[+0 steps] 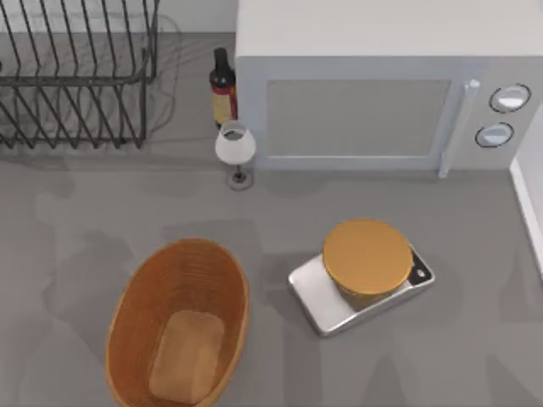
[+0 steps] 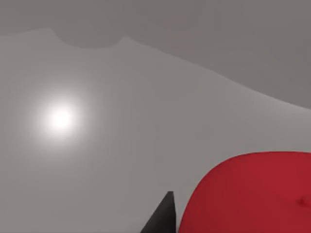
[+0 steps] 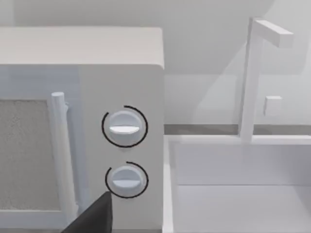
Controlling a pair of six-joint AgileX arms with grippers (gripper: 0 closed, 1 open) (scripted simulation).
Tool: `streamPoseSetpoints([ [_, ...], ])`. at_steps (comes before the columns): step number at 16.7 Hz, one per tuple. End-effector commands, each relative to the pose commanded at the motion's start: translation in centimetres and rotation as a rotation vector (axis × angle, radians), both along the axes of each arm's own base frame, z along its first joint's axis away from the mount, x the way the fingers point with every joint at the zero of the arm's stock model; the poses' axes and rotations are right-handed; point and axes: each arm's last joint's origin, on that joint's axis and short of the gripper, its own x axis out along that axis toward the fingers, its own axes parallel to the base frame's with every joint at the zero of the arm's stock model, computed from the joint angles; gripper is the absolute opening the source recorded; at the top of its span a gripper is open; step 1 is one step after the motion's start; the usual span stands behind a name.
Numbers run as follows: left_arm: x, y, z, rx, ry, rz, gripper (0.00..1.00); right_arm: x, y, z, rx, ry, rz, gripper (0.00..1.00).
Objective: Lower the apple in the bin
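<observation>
The smooth red round apple (image 2: 252,194) shows close in the left wrist view beside a dark finger (image 2: 163,218) of the left gripper, over plain grey; whether it is pinched I cannot tell. The oval orange-brown wicker bin (image 1: 136,297) sits at the grey counter's (image 1: 85,220) front edge, left of the silver scale (image 1: 318,301). A white microwave (image 1: 356,110) stands along the back.

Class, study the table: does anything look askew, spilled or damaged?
Nothing looks spilled or damaged. The silver scale sits at an angle to the microwave, though intact. The bin is upright and holds nothing. The apple is beside the left end effector's fingertip.
</observation>
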Motion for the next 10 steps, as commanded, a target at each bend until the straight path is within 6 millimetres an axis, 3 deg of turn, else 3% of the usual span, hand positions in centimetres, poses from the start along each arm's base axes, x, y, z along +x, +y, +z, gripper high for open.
streamPoseSetpoints([
  [4,0.2,-1.7,0.1,-0.007,-0.001,0.05,0.0,0.0,0.0,0.0,0.0,0.0,0.0,1.0],
  [10,-0.4,-8.3,0.3,-0.031,0.012,0.275,0.0,0.0,0.0,0.0,0.0,0.0,0.0,1.0],
])
